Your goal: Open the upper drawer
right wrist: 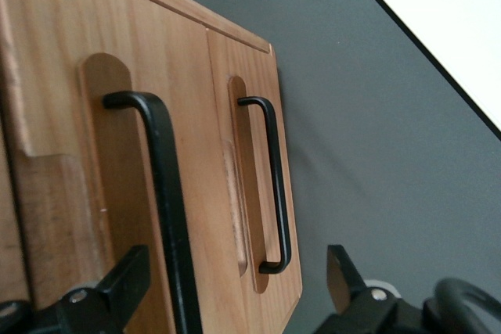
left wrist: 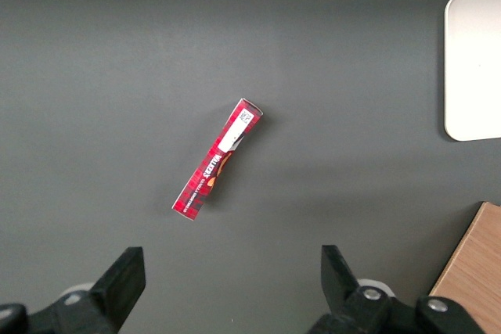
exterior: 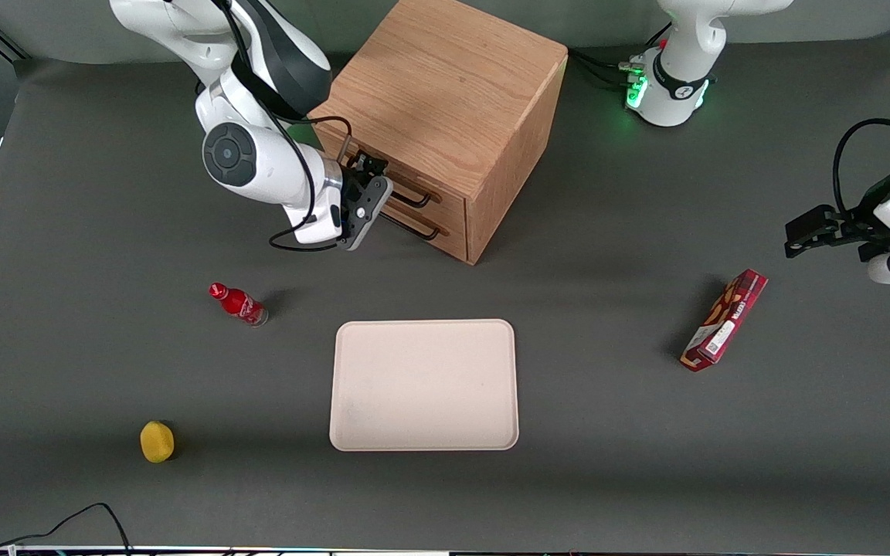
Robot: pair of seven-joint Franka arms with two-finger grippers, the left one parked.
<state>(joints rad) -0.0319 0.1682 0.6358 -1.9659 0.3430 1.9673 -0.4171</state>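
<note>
Cabinet [exterior: 445, 85], oak, cube-shaped, on grey table [exterior: 607, 255]; upper drawer [exterior: 406, 185] at its front.
Gripper [exterior: 364, 202]: open-fingered, in front of upper drawer, its black bar handle [right wrist: 160, 193] between the spread fingers [right wrist: 117, 287], ungrasped.

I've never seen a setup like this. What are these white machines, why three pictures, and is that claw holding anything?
The white machines are robot arms. One picture looks down from the front; the other two come from cameras on the arms' wrists. The working arm's gripper is in front of the wooden cabinet, at the black handle of the upper drawer. Its fingers are spread, the handle between them, gripping nothing yet. On the grey table lie a beige tray, a red bottle, a yellow ball-like thing and a red box.
</note>
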